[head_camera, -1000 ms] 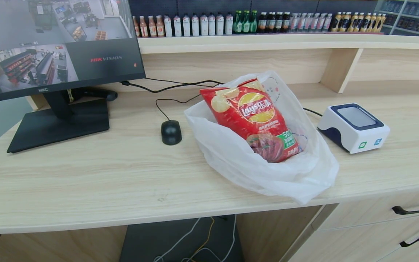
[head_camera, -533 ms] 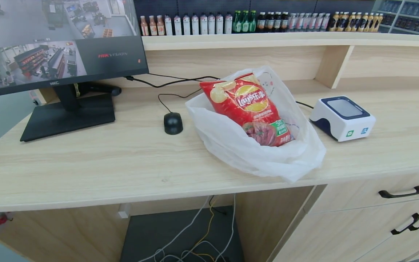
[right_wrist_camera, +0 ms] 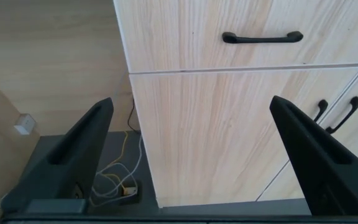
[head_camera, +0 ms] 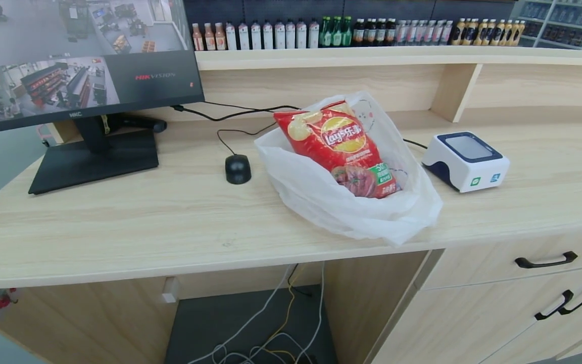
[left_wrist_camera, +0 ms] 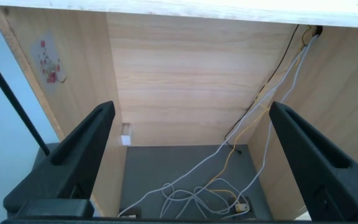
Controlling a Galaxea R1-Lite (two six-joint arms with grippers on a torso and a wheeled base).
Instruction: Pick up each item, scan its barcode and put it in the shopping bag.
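Head view: light wooden counter (head_camera: pixel 119 222), with a black monitor (head_camera: pixel 68 60) at its left end. Mid-counter, white plastic shopping bag (head_camera: pixel 331 207), slumped, mouth agape. Inside it, red bag of potato chips (head_camera: pixel 339 146), lying tilted, upper end sticking out of the mouth. Right of the bag and apart from it, white-and-navy barcode scanner (head_camera: pixel 465 161), window up. Left of the bag, black mouse (head_camera: pixel 238 169). Left wrist view: left gripper (left_wrist_camera: pixel 191 109) spread wide, holding nothing, facing cables (left_wrist_camera: pixel 197 193) under the counter. Right wrist view: right gripper (right_wrist_camera: pixel 191 102) likewise spread wide and empty, before a drawer front with a black handle (right_wrist_camera: pixel 263 37).
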